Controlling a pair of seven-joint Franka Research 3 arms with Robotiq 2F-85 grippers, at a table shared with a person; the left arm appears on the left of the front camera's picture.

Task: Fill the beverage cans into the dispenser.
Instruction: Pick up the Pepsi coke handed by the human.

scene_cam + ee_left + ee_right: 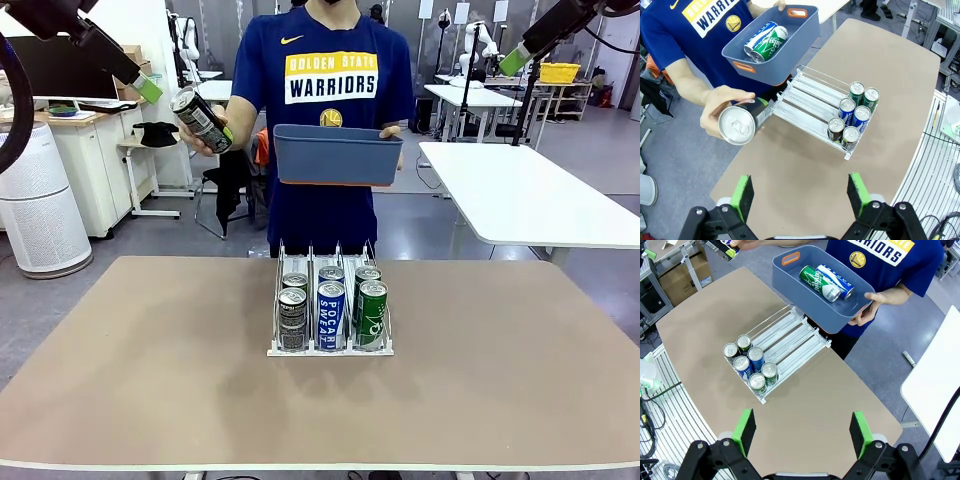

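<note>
- Dispenser mid-table holds six beverage cans up front (two per lane).
- Person's hand grips a dark can beside a held blue-grey tub carrying two more.
- Left gripper and right gripper hang high, spread wide, empty.

Free dispenser lanes behind cans

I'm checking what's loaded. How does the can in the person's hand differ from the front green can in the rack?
The held can is dark grey-black; the green can is green. The held can is tilted in the air; the green can stands upright in the right lane of the rack. Both are slim, tall cans.
</note>
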